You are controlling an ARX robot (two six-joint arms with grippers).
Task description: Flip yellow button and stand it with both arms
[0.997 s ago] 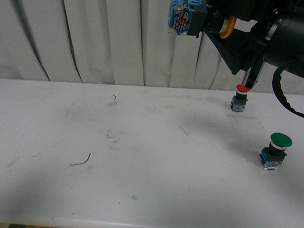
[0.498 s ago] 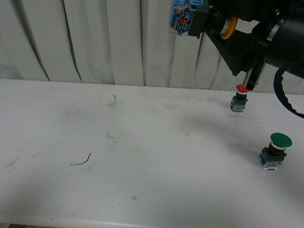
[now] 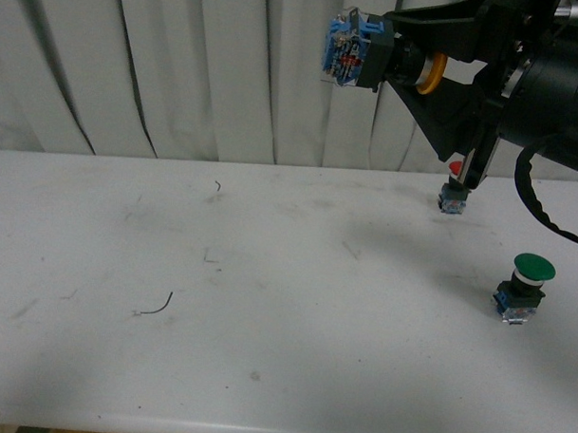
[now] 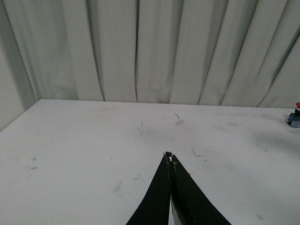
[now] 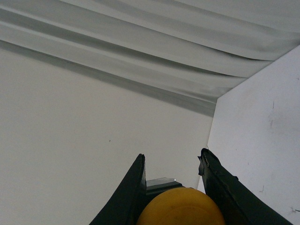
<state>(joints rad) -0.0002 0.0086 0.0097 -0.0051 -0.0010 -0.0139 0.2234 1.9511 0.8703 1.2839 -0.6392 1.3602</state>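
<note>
Front view shows a soft white curtain (image 3: 180,70) with long folds hanging behind a flat white table (image 3: 265,368). The table top is smooth, with little grey marks and scuffs.

The big black right arm (image 3: 550,83) reaches in from high up, with a black cable looping under it. Its right gripper (image 3: 413,61) is pinched on the yellow button (image 3: 371,50). The button is up in the air, well above the table, and it lies sideways. Its round yellow cap sits between the two pointy black fingers, and its boxy blue block pokes out toward the left. In the right wrist view the smooth yellow cap (image 5: 180,206) fills the gap between the fingers.

The left gripper (image 4: 169,155) is pressed together at the tips, with nothing in it.

A green button (image 3: 526,287) with a wide round cap stands on the table. A small red button (image 3: 452,189) stands farther back, partly hidden by the arm. A thin curved wire (image 3: 158,307) lies on the table.
</note>
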